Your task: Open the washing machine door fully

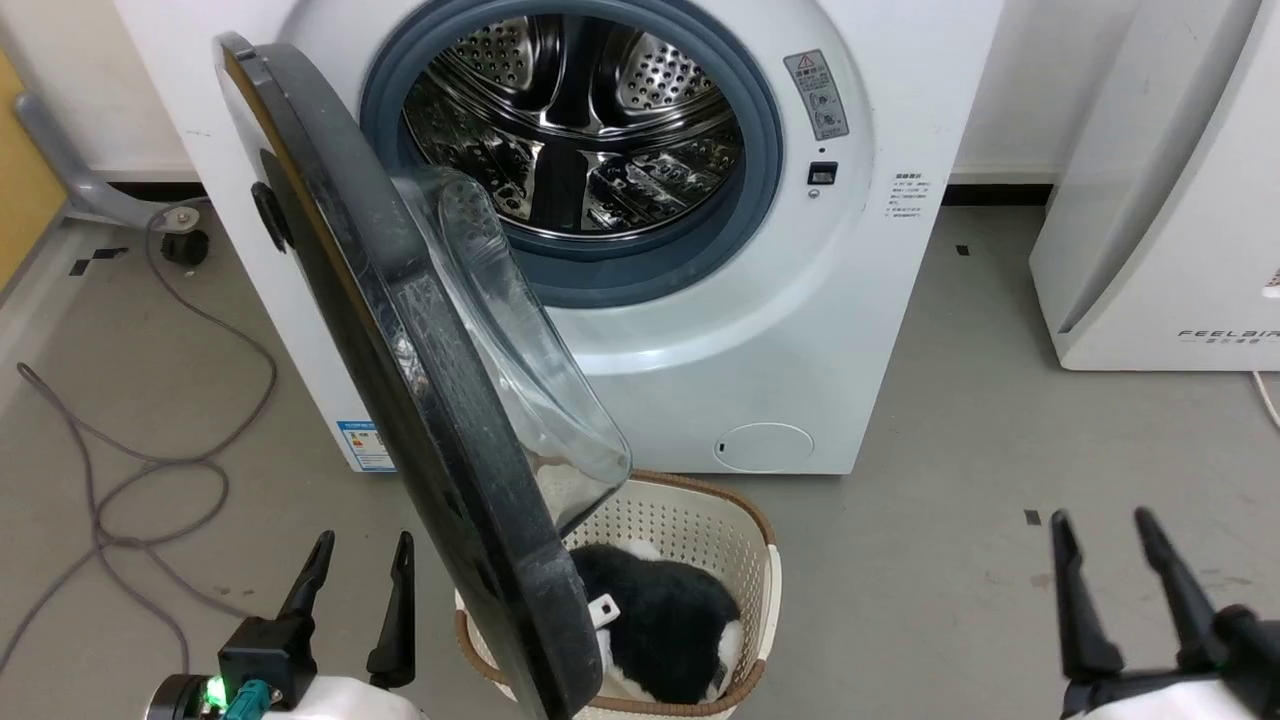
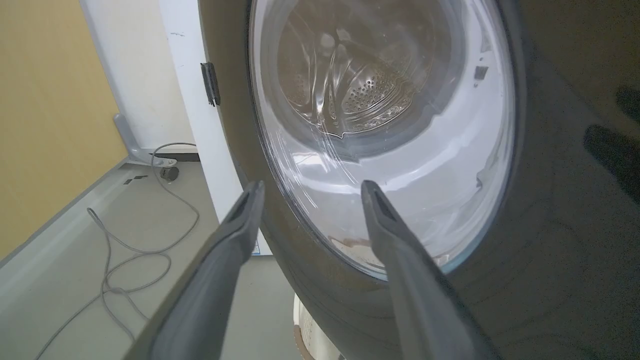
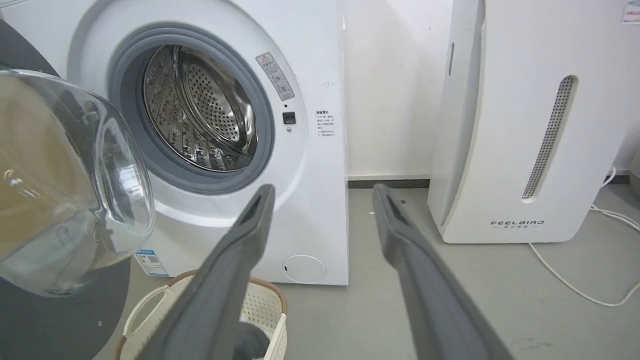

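left gripper (image 1: 365,542) low near-left, jaws apart, empty, just beside outer face of door (image 1: 400,350); right gripper (image 1: 1100,518) near-right, jaws apart too, empty, well clear; basket (image 1: 700,525) on floor under door's free edge; door roughly half open, hinged at left front edge of washer (image 1: 800,330); disc upright, free edge points at robot, glass bulge faces right; guessing stiff, heavy-ish, swings easy; glossy rim slippery, glass fragile; I'd pinch rim at free edge, far from hinge
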`<state>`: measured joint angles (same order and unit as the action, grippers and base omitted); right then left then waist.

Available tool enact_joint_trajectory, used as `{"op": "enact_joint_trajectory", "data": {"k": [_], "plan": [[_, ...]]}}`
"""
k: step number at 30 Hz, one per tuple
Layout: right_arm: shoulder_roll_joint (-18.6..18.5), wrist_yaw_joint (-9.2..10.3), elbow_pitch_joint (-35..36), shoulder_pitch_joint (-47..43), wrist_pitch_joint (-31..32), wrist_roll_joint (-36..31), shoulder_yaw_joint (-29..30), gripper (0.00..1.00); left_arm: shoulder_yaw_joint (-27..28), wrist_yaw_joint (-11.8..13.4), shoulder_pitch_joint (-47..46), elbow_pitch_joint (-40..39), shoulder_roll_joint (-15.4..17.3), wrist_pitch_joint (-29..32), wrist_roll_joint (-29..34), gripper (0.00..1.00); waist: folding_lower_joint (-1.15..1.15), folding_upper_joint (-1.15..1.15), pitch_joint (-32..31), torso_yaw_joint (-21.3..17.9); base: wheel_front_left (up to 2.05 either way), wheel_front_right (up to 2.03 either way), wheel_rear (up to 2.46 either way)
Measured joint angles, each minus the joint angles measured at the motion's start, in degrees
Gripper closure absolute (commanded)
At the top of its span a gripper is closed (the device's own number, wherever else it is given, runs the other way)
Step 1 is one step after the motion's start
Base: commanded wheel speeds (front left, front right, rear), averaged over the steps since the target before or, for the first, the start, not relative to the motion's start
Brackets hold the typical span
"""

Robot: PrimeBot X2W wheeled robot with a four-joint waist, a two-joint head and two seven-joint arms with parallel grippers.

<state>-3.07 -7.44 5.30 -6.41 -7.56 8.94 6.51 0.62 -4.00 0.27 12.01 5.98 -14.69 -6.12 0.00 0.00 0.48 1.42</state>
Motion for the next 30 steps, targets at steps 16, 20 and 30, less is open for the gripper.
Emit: {"op": "enact_joint_trajectory", "data": {"k": [16, 20, 30], "plan": [[0.03, 0.00, 1.01, -2.73, 2.31, -0.36, -0.62, 0.00, -0.52, 0.05, 0.00, 0.62, 0.20, 0.00, 0.07, 1.00, 0.00, 0.00, 0.15, -0.14, 0.00, 0.00, 0.00], [0.03, 0.00, 1.00, -2.73, 2.48, -0.38, -0.57, 0.00, -0.53, 0.01, -0.01, -0.37, 0.26, 0.00, 0.02, 1.00, 0.00, 0.00, 0.28, -0.08, 0.00, 0.00, 0.00], [0.03, 0.00, 0.81, -2.94, 3.44, 0.13, 0.03, 0.00, 0.04, -0.03, -0.73, -7.30, 1.65, 0.00, -0.52, 1.00, 0.00, 0.00, 0.14, 0.66, 0.00, 0.00, 0.00]]}}
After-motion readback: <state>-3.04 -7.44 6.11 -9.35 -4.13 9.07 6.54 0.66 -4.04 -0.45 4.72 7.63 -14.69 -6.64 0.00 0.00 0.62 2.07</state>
